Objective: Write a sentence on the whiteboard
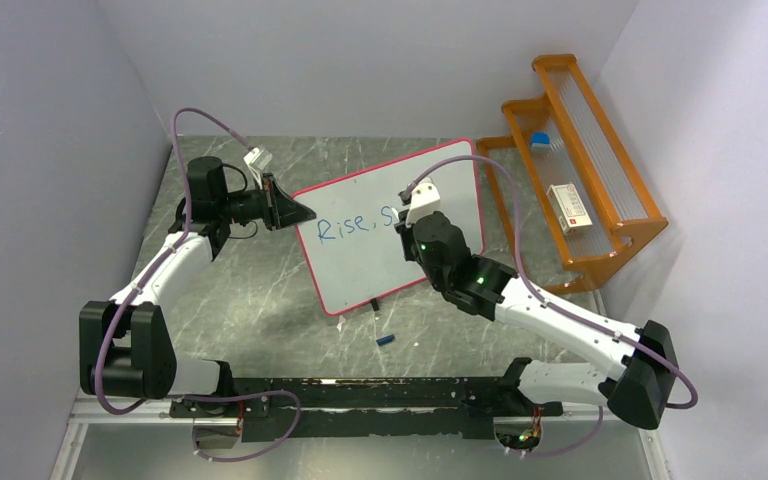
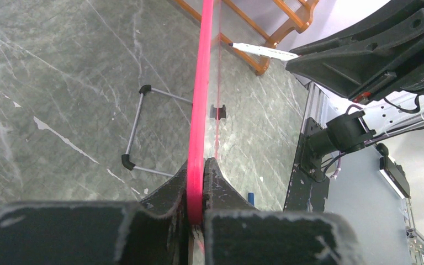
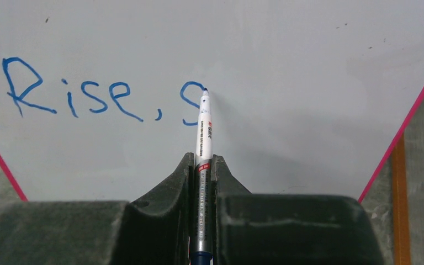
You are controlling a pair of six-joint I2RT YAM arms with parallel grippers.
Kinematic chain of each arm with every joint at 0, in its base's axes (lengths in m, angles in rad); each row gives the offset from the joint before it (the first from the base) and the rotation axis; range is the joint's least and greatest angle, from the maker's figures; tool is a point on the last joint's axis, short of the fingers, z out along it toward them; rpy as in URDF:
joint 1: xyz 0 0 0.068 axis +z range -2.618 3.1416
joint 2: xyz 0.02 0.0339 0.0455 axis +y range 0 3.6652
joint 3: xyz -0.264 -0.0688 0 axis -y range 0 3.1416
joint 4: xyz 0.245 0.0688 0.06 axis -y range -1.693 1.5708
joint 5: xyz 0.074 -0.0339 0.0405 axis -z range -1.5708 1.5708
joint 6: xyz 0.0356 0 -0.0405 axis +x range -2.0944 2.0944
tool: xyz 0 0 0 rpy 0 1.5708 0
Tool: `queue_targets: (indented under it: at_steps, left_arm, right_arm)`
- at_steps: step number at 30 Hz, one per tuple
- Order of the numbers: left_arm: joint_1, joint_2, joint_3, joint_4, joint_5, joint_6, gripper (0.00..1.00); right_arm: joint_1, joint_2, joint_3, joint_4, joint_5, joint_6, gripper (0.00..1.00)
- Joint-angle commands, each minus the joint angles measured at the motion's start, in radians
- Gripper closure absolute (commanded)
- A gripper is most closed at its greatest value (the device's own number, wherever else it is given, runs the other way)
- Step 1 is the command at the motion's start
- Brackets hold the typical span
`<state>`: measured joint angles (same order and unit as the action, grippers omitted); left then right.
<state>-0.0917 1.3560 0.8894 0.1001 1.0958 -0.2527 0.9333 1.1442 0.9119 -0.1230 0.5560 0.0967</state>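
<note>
Seen from above, the whiteboard (image 1: pixel 360 270) stands propped on the bench (image 1: pixel 250 290), and the sentence (image 1: pixel 355 226) reads "Rise, s". In the left wrist view, the left claw (image 2: pixel 197 168) is clamped on its pink-red edge. In the right wrist view, the right claw (image 3: pixel 203 163) is closed on a marker (image 3: pixel 205 124), with the tip just off the board by the blue "s".

— What do the arms look like?
— White shells between blocky black joint housings. The left arm (image 1: pixel 175 265) starts at the left end of the black base rail (image 1: pixel 360 395), and the right arm (image 1: pixel 560 325) at its right end.
— Cables?
— A mauve cable (image 1: pixel 96 375) loops beside the left arm just above the rail. A matching right cable (image 1: pixel 511 220) loops beside its own arm.
— Anything lit?
— Green lights (image 1: pixel 423 243) on the right arm's black housings, far from the rail.
— The pincers?
— The left pincer (image 2: pixel 197 165) and right pincer (image 3: pixel 202 157) are matt black wedges with edges scuffed pale grey. A white camera block (image 1: pixel 257 158) sits behind each.
</note>
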Motion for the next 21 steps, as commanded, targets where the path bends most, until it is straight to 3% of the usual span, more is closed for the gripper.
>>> queue_targets:
  at_steps: [1, 21]
  left_arm:
    - [-0.028, 0.031, -0.018, -0.090, -0.066, 0.105, 0.95]
    - [-0.028, 0.032, -0.017, -0.088, -0.063, 0.104, 0.95]
  right_arm:
    - [-0.017, 0.022, 0.041, 0.055, 0.027, -0.030, 1.00]
    - [-0.055, 0.091, 0.093, 0.116, 0.001, -0.071, 1.00]
